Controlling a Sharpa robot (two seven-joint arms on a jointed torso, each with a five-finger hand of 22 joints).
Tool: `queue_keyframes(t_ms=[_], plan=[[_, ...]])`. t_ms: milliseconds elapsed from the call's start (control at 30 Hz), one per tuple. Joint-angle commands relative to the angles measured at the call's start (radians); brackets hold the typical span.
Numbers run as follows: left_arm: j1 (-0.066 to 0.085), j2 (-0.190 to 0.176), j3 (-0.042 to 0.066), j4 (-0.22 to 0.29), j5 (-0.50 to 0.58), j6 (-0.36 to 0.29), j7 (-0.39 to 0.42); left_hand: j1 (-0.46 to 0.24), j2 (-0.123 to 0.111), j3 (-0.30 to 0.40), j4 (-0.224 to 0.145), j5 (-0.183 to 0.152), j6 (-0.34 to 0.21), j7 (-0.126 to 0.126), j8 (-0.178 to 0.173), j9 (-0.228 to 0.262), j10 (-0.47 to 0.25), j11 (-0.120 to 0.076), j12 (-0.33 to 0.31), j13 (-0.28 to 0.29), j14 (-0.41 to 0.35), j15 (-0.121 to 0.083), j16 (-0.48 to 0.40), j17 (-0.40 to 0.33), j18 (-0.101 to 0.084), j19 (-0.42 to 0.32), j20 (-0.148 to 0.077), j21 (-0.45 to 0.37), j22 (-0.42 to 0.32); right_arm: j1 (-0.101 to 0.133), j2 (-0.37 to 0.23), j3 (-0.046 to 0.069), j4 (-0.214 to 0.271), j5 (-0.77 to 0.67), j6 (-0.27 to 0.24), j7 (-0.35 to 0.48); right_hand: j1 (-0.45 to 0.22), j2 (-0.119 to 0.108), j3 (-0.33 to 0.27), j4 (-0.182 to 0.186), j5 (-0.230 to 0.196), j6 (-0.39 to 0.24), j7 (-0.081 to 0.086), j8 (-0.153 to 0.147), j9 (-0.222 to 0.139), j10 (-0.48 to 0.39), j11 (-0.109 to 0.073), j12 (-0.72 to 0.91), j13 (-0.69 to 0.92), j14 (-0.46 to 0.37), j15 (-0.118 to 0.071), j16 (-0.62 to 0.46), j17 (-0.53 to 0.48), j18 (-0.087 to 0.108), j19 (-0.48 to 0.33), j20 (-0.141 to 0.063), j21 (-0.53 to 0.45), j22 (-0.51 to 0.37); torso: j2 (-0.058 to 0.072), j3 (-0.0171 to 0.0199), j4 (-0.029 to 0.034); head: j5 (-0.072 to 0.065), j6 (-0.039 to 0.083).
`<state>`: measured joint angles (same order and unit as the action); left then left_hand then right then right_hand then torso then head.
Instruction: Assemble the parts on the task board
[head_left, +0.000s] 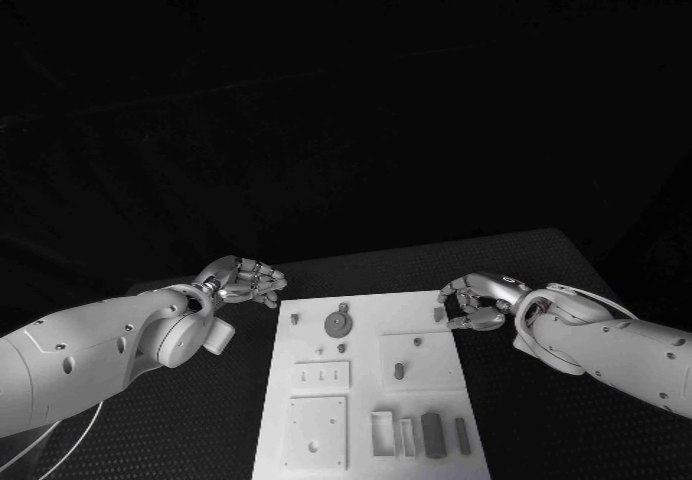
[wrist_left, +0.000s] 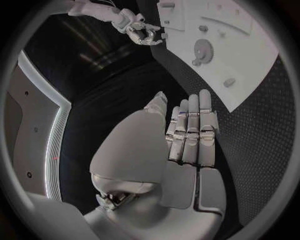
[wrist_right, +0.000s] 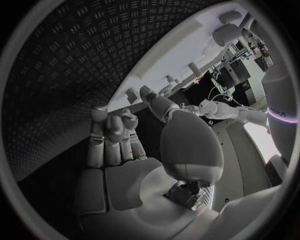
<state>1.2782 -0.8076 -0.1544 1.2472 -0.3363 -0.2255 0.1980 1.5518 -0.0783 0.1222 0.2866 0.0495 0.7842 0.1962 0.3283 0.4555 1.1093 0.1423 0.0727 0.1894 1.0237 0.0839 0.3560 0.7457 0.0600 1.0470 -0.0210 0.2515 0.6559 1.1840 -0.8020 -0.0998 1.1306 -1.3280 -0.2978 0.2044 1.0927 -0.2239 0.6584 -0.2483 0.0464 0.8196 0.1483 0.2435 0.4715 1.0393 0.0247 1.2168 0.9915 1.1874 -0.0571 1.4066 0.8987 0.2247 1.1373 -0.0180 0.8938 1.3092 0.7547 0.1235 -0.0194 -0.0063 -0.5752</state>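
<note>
White task board (head_left: 368, 400) between hands

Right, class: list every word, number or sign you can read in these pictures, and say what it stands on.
Dark lettering on the robot's white body at the edge of the right wrist view: too blurred to read.
Task board and its parts: no readable text.
Left hand and right hand: no readable text.

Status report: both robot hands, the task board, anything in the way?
Left robot hand and right robot hand flank the task board, holding nothing, fingers curled. Parts on board. Nothing blocking.
</note>
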Motion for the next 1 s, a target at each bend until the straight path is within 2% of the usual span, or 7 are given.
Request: queue_keyframes(t_ms=[33,133,300,400,733,933,1000], plan=[[0.000,0.001,0.000,0.002,0.002,0.016,0.014,-0.005,-0.002,0.004,0.003,0.002,-0.004,0.006,-0.003,0.001,0.001,0.006,-0.003,0.001,0.005,-0.002,-0.006,0.002,0.011,-0.006,0.003,-0.007,0.001,-0.012,0.012,0.000,-0.009,0.004,0.006,0.016,0.002,-0.002,0.001,-0.002,0.002,0.018,0.020,0.001,0.000,-0.077,0.031,0.007,-0.001,-0.005,0.004,0.000,0.002,0.037,-0.005,0.002,-0.004,0.011,0.000,-0.0002,0.0000,0.000,-0.001],[0.000,0.001,0.000,0.002,0.002,0.016,0.014,-0.005,-0.001,0.004,0.003,0.002,-0.004,0.006,-0.003,0.001,0.001,0.006,-0.003,0.001,0.005,-0.002,-0.006,0.002,0.011,-0.006,0.003,-0.007,0.001,-0.018,0.026,0.000,-0.025,0.007,-0.027,0.008,0.002,0.005,0.001,-0.001,0.002,0.022,0.019,0.004,0.001,-0.077,0.030,0.010,0.000,-0.005,0.003,0.002,0.003,0.037,-0.003,0.002,-0.002,0.011,0.000,-0.0003,-0.0001,0.001,-0.001],[0.000,0.001,0.000,0.003,0.002,0.017,0.014,-0.005,-0.001,0.004,0.003,0.002,-0.004,0.006,-0.003,0.001,0.001,0.006,-0.003,0.001,0.005,-0.002,-0.006,0.002,0.010,-0.006,0.003,-0.007,0.001,-0.025,0.037,0.001,-0.039,0.012,-0.035,0.005,0.002,0.017,0.002,0.002,0.002,0.027,0.016,0.008,0.003,-0.073,0.027,0.016,0.000,-0.002,0.000,0.007,0.004,0.037,0.002,0.001,0.001,0.012,0.001,-0.0002,0.0019,0.000,-0.002],[0.000,-0.001,0.000,0.004,0.002,0.017,0.014,-0.005,-0.001,0.004,0.003,0.002,-0.004,0.006,-0.003,0.001,0.001,0.006,-0.003,0.001,0.005,-0.002,-0.006,0.002,0.010,-0.006,0.003,-0.007,0.001,-0.027,0.040,0.001,-0.041,0.012,-0.040,0.002,0.000,0.021,0.001,0.003,0.002,0.029,0.015,0.010,0.003,-0.071,0.026,0.018,-0.001,0.000,-0.001,0.009,0.004,0.037,0.004,0.000,0.003,0.013,0.001,-0.0016,0.0022,0.002,-0.004],[0.000,-0.003,0.000,0.007,0.002,0.016,0.013,-0.006,0.000,0.004,0.003,0.002,-0.004,0.006,-0.003,0.001,0.001,0.006,-0.003,0.001,0.006,-0.002,-0.007,0.003,0.010,-0.006,0.003,-0.007,0.002,-0.033,0.052,0.001,-0.052,0.012,-0.040,0.001,-0.002,0.029,0.000,0.007,0.002,0.034,0.012,0.014,0.005,-0.067,0.023,0.022,-0.003,0.004,-0.003,0.012,0.004,0.037,0.008,-0.003,0.006,0.013,0.000,-0.0007,-0.0004,0.005,-0.008],[0.000,-0.003,0.000,0.009,0.002,0.017,0.012,-0.006,0.000,0.003,0.004,0.002,-0.004,0.006,-0.003,0.001,0.001,0.006,-0.003,0.001,0.006,-0.002,-0.007,0.003,0.010,-0.006,0.003,-0.007,0.002,-0.036,0.062,0.001,-0.065,0.015,-0.067,-0.012,-0.003,0.045,-0.001,0.008,0.002,0.047,0.007,0.023,0.009,-0.057,0.018,0.029,-0.005,0.013,-0.008,0.019,0.005,0.037,0.016,-0.007,0.012,0.015,0.000,-0.0007,-0.0001,0.006,-0.010],[0.000,-0.002,0.000,0.008,0.002,0.017,0.013,-0.006,0.000,0.003,0.004,0.002,-0.004,0.006,-0.003,0.002,0.001,0.006,-0.003,0.002,0.006,-0.002,-0.008,0.004,0.010,-0.006,0.003,-0.007,0.002,-0.037,0.064,0.001,-0.067,0.011,-0.069,-0.018,-0.003,0.051,-0.002,0.007,0.002,0.069,0.001,0.037,0.015,-0.051,0.013,0.034,-0.006,0.019,-0.013,0.024,0.006,0.037,0.021,-0.010,0.016,0.015,0.000,-0.0010,0.0002,0.006,-0.010]])
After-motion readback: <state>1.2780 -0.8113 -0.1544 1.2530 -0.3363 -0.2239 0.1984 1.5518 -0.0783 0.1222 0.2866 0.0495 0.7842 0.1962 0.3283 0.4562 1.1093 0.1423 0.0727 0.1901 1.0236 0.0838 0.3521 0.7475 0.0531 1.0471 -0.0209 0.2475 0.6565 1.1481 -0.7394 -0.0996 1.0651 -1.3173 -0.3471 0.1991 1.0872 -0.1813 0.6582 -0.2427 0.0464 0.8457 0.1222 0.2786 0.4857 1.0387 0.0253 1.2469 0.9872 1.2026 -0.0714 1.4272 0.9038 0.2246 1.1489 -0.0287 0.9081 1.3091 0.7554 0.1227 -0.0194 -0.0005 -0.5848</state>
